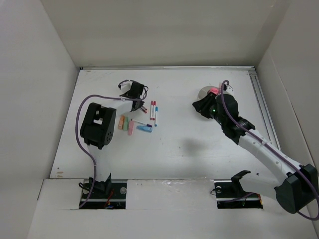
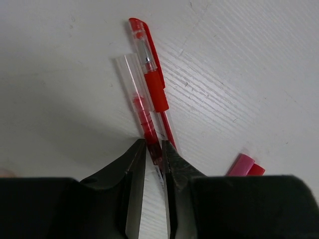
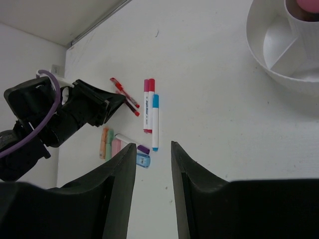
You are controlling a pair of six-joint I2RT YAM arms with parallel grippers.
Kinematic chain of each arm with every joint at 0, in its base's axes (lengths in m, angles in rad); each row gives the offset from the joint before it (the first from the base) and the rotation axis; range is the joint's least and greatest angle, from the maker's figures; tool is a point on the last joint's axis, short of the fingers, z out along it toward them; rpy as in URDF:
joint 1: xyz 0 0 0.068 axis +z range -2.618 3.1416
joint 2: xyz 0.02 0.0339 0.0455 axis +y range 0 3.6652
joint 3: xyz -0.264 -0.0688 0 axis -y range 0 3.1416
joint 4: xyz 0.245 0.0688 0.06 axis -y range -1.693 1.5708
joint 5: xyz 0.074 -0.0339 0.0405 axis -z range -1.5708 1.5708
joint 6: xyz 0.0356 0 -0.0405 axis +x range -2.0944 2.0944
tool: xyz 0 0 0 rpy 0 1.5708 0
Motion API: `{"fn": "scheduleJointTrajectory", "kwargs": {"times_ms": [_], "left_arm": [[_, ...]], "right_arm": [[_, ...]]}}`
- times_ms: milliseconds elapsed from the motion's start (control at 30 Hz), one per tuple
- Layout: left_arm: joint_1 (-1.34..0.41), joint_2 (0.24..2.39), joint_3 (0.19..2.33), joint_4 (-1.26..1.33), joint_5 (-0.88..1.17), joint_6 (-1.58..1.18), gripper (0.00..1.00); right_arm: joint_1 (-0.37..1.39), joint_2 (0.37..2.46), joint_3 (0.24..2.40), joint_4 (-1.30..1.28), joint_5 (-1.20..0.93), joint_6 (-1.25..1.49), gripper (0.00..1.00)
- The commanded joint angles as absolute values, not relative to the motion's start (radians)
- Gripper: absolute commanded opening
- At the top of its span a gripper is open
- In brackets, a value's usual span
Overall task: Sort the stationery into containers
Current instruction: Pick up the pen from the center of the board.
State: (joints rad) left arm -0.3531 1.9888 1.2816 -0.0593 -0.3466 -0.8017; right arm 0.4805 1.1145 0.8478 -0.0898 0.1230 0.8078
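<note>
Two thin red pens (image 2: 155,87) lie side by side on the white table. My left gripper (image 2: 155,144) is shut on the clear-capped one (image 2: 134,79), low over the table at the back left (image 1: 139,105). Just right of it lie a red-capped marker (image 1: 152,109) and a blue-capped marker (image 1: 155,114). Pastel orange, green and pink pieces (image 1: 125,123) and a blue piece (image 1: 144,128) lie in front. My right gripper (image 3: 152,145) is open and empty, beside the round white divided tub (image 3: 269,55), (image 1: 207,92), which holds something pink (image 1: 214,90).
A white marker with a purple cap (image 3: 132,143) lies between the pastel pieces and the blue piece. High white walls enclose the table on three sides. A metal rail (image 1: 264,109) runs along the right edge. A purple cable (image 1: 82,107) loops from the left arm.
</note>
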Motion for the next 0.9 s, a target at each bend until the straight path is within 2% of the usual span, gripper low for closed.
{"fn": "scheduleJointTrajectory", "kwargs": {"times_ms": [0, 133, 233, 300, 867], "left_arm": [[-0.338, 1.996, 1.293, -0.089, -0.351, -0.796, 0.15], [-0.337, 1.959, 1.249, -0.089, -0.351, -0.778, 0.12], [-0.337, 1.931, 1.195, -0.075, -0.328, -0.778, 0.05], [-0.337, 1.892, 1.157, -0.045, -0.319, -0.778, 0.0], [-0.337, 1.562, 1.005, 0.119, -0.178, -0.734, 0.0]], "right_arm": [[0.491, 1.104, 0.856, -0.051, 0.118, 0.796, 0.4], [0.491, 1.104, 0.856, -0.051, 0.13, 0.796, 0.4], [0.491, 1.115, 0.856, -0.051, 0.13, 0.796, 0.41], [0.491, 1.115, 0.865, -0.051, 0.12, 0.796, 0.47], [0.511, 1.181, 0.916, -0.042, 0.012, 0.787, 0.6]]}}
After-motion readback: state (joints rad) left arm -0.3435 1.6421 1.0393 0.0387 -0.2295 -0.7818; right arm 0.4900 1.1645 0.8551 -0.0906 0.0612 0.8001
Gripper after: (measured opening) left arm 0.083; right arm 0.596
